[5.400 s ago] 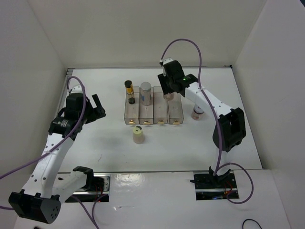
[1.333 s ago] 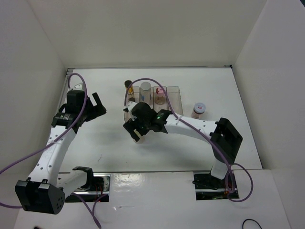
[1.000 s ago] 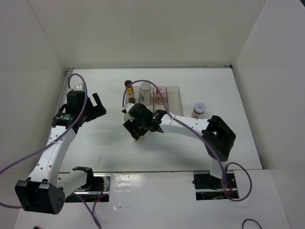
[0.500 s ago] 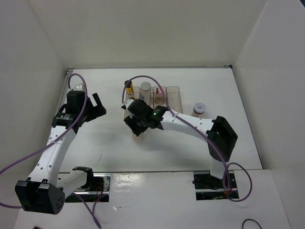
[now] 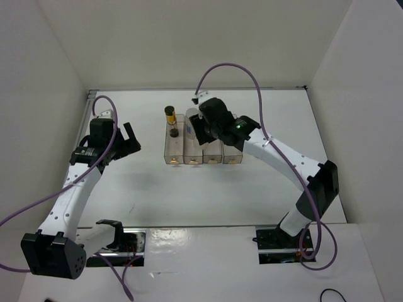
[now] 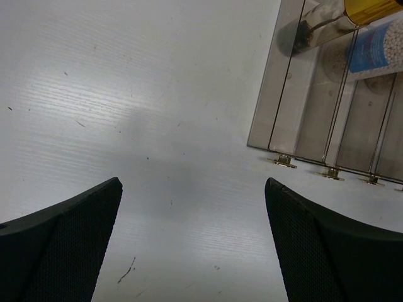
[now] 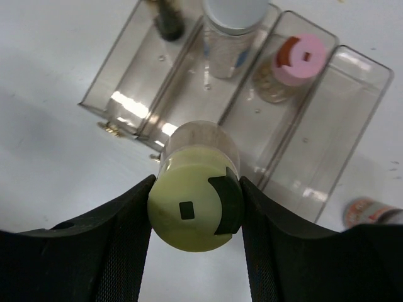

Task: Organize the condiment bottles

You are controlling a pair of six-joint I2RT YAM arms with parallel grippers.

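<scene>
My white table (image 5: 252, 189) carries a row of four clear bins (image 7: 343, 119); a reddish jar (image 7: 370, 212) stands just beside them.

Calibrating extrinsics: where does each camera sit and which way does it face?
Top: above and behind the robot, looking down on the table; left arm and right arm show.
Left wrist: over the table left of the bins, facing down; the open left claw shows.
Right wrist: above the bins, facing down; the right claw shows, shut on the yellow-lidded bottle.
Shared: both wrist views show the bins and the white bottle.
</scene>
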